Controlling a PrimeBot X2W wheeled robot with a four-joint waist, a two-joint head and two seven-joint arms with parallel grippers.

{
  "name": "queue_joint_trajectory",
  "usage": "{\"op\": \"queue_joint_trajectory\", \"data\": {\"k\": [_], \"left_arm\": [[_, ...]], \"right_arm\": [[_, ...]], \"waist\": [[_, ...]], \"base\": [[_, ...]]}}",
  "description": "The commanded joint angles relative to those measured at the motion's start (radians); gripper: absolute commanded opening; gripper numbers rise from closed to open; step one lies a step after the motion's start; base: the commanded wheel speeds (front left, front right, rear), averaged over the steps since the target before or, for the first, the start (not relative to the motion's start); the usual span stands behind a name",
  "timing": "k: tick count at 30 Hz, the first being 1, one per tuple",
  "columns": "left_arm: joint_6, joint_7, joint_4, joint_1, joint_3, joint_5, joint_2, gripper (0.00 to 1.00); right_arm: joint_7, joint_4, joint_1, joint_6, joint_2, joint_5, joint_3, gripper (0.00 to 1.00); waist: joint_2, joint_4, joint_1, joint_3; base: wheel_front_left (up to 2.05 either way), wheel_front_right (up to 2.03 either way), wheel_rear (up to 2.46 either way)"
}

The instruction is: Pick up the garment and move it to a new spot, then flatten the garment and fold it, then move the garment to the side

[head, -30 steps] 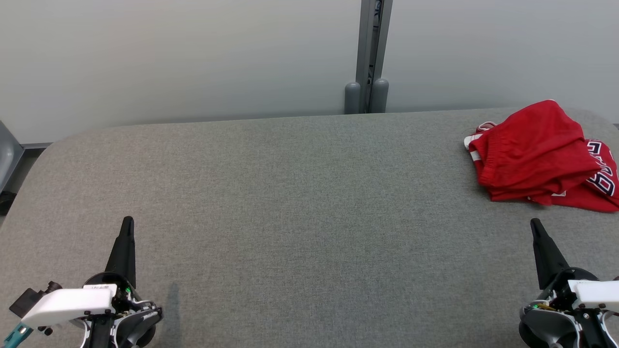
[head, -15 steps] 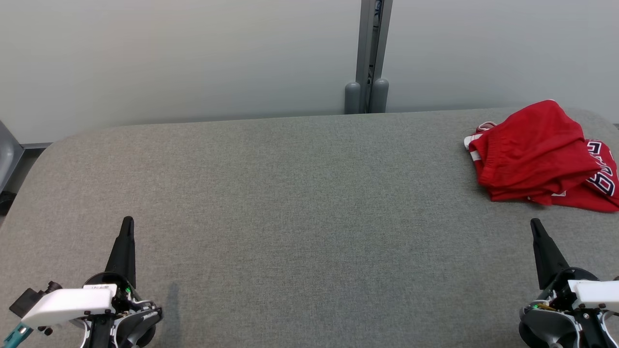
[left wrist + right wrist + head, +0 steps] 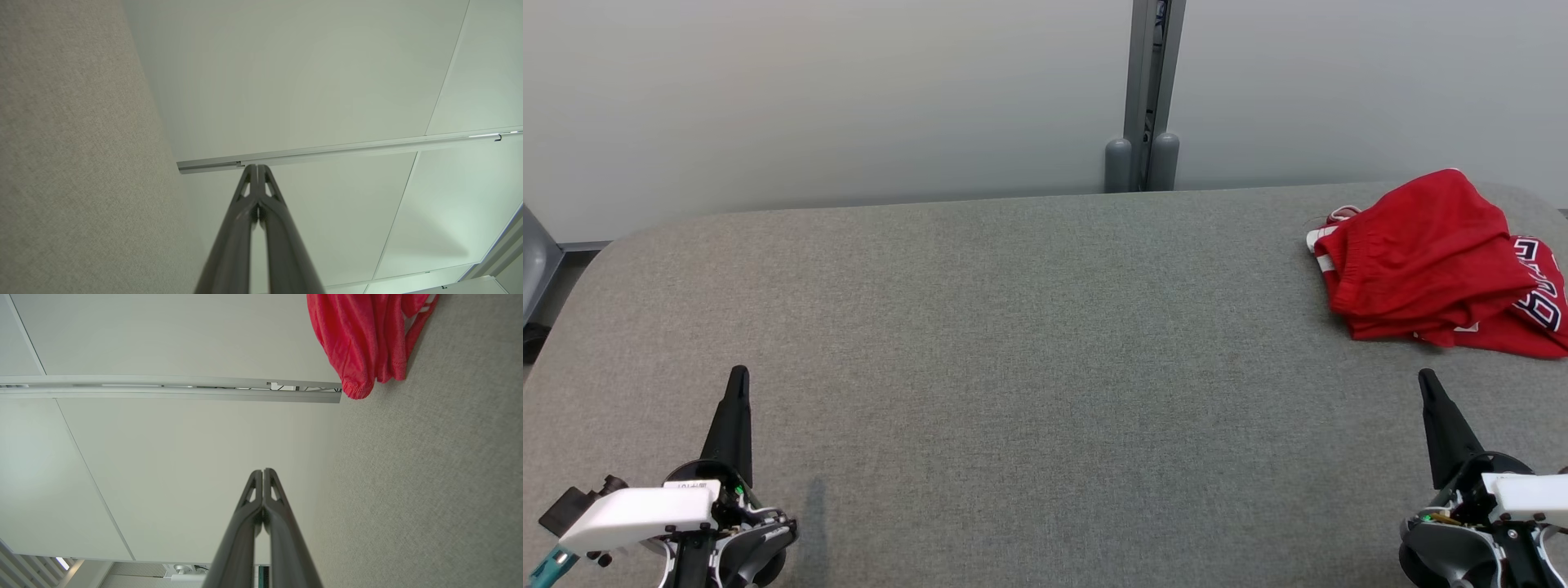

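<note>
Garment point(image 3: 1429, 269) lay crumpled at far right of the table point(image 3: 1013, 327), unmoved since a second earlier. Left gripper point(image 3: 738, 374) and right gripper point(image 3: 1424, 377) stayed clamped shut, empty; right gripper near garment, not touching. Grey post point(image 3: 1147, 98) stood behind.

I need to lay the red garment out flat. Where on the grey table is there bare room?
The whole middle of the table is bare, from the left gripper across to the right gripper and back to the wall. Its left end is bare too. Only the far right corner is crowded, by the red garment.
</note>
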Motion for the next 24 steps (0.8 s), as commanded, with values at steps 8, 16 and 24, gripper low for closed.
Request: {"op": "queue_joint_trajectory", "data": {"k": [8, 16, 24], "left_arm": [[-0.005, 0.003, 0.0, -0.009, 0.003, -0.001, 0.005, 0.0], [-0.005, 0.003, 0.0, -0.009, 0.003, -0.001, 0.005, 0.0], [-0.005, 0.003, 0.0, -0.009, 0.003, -0.001, 0.005, 0.0]], "right_arm": [[0.003, 0.002, -0.009, 0.0, -0.002, -0.005, -0.003, 0.0], [0.003, 0.002, -0.009, 0.0, -0.002, -0.004, -0.003, 0.0], [0.004, 0.002, -0.009, 0.0, -0.002, -0.004, -0.003, 0.0]], "waist": [[0.0, 0.0, 0.0, 0.0], [0.0, 0.0, 0.0, 0.0], [0.0, 0.0, 0.0, 0.0]], "base": [[0.0, 0.0, 0.0], [0.0, 0.0, 0.0], [0.0, 0.0, 0.0]]}}
